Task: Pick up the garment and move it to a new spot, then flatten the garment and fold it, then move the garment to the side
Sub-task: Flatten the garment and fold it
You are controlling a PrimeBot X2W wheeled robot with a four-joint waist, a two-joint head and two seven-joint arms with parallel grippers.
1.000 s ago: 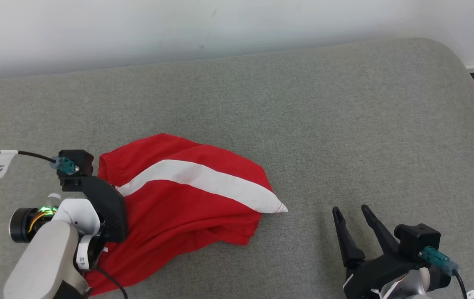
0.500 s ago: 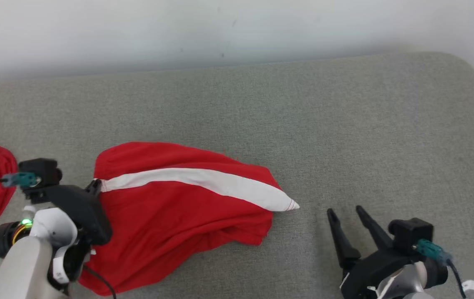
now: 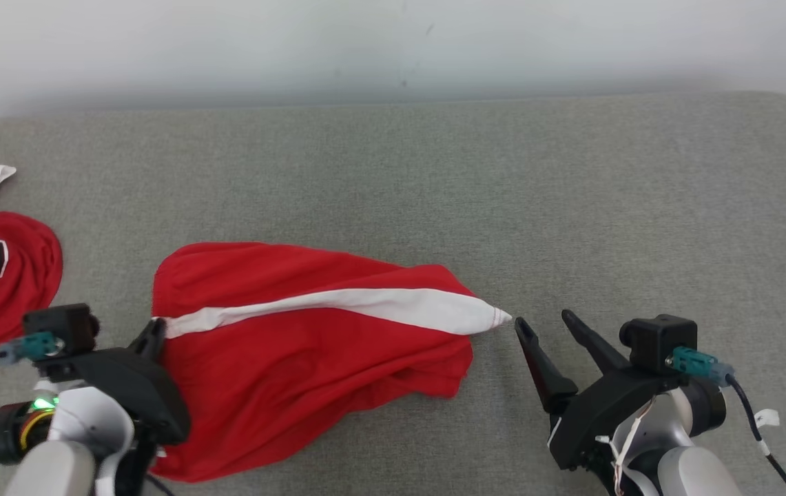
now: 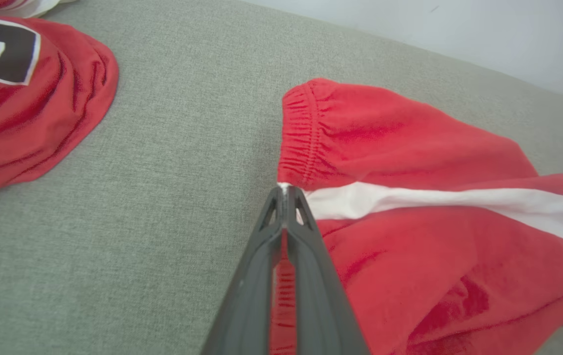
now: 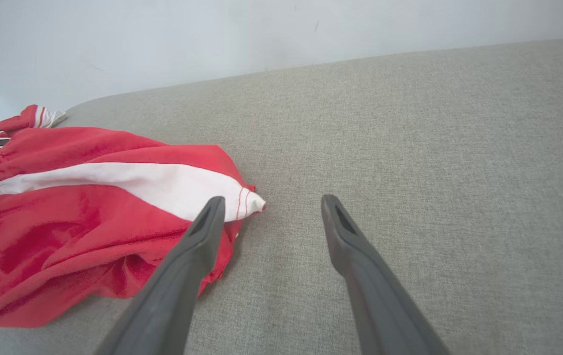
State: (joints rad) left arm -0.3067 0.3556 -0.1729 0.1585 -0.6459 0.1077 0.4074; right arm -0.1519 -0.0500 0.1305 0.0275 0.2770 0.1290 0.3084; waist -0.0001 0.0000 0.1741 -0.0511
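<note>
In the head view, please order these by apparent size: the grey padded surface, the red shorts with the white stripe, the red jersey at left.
1. grey padded surface, by far largest.
2. red shorts.
3. red jersey, smallest as seen; the view's left edge cuts it off, so its whole size is unsure.

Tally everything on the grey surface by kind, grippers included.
red shorts, white stripe: 1
red jersey, black lettering: 1
grippers: 2 (left gripper, jaws shut on the shorts' waistband; right gripper, jaws open)
Total: 4
</note>
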